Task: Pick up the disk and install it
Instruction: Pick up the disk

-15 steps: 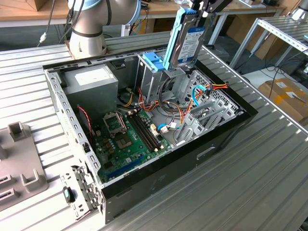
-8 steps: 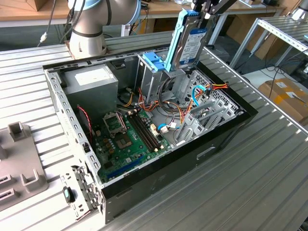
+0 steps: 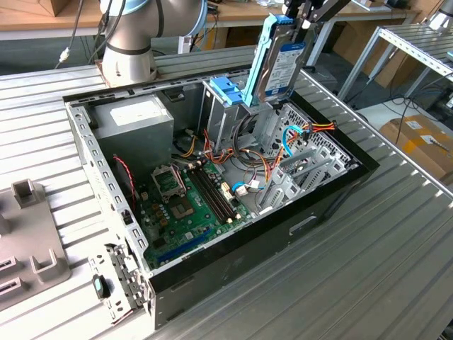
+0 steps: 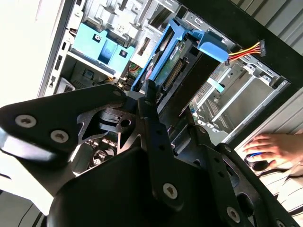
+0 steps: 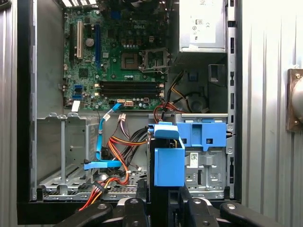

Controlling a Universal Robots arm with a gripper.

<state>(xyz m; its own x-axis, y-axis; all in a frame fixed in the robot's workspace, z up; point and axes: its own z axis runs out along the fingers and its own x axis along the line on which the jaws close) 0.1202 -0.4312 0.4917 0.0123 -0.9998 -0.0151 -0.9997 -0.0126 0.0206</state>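
The disk [image 3: 282, 62], a silver-grey drive with a blue-and-white label in light-blue rails, hangs on edge over the open computer case [image 3: 333, 195]. My gripper [image 3: 294, 25] is shut on its upper end. The disk's lower end sits just beside the blue bracket [image 3: 226, 91] that tops the tall metal cage. In the first wrist view I look down the disk's blue carrier [image 5: 168, 161], with the gripper [image 5: 163, 196] clamped around it. In the second wrist view the disk [image 4: 163, 71] slants away from the black gripper [image 4: 147, 94] toward the case interior.
Inside the case lie a green motherboard [image 3: 187, 205], a grey power-supply box [image 3: 134, 117], loose orange and blue cables [image 3: 283, 145] and a low empty drive cage [image 5: 61, 151]. A person's hand [image 4: 274, 146] rests beside the case. A grey fixture [image 3: 28, 244] sits at the exterior view's left.
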